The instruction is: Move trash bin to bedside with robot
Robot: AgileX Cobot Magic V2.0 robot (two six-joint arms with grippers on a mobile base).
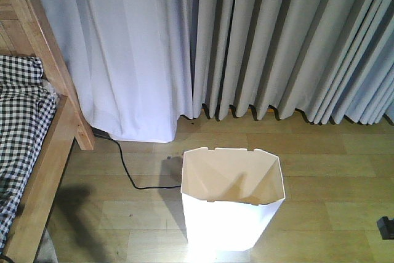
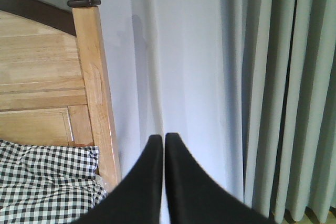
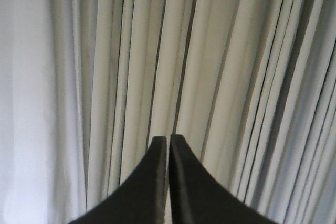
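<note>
White thin-walled plastic trash bin [image 1: 233, 198] sits right of the light wooden bed frame [image 1: 46, 170], apart; left gripper [image 2: 163, 139] and right gripper [image 3: 168, 140] pinched closed, empty, raised clear.

Bare floor [image 1: 123, 214] between trash bin [image 1: 231, 204] and bed frame [image 1: 46, 170], black cable [image 1: 126, 167] across it.

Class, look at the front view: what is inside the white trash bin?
The trash bin looks empty: only bare cream inner walls and a shadow show. Its floor is hidden behind the near wall, so something lying low cannot be ruled out.
</note>
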